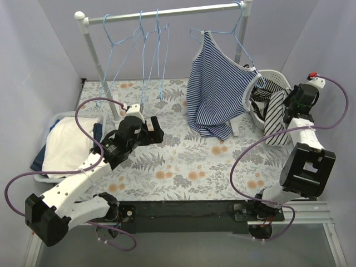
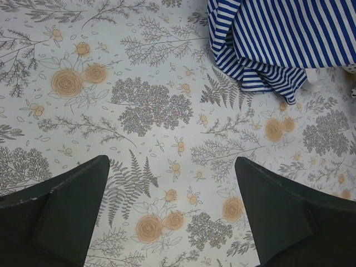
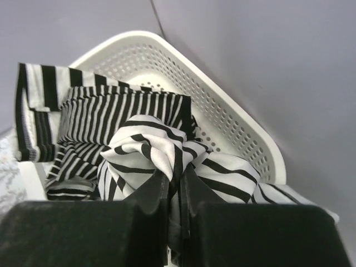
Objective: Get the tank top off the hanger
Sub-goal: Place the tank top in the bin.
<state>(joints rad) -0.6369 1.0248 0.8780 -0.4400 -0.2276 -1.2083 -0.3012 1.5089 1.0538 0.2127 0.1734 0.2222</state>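
You face a soft cloth tank top (image 1: 214, 89), thin wire hanger (image 1: 225, 32), matt printed tablecloth (image 1: 183, 161) and perforated plastic basket (image 1: 276, 74).

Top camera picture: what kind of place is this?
Likely a laundry corner for robot practice: a clothes rail, a hanging tank top, and a white basket of striped clothes.

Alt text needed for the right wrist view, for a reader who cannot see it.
The right pincer is shut on a bunched black-and-white striped garment, held in front of a white perforated laundry basket. More striped clothing lies in the basket, with a grey wall behind.
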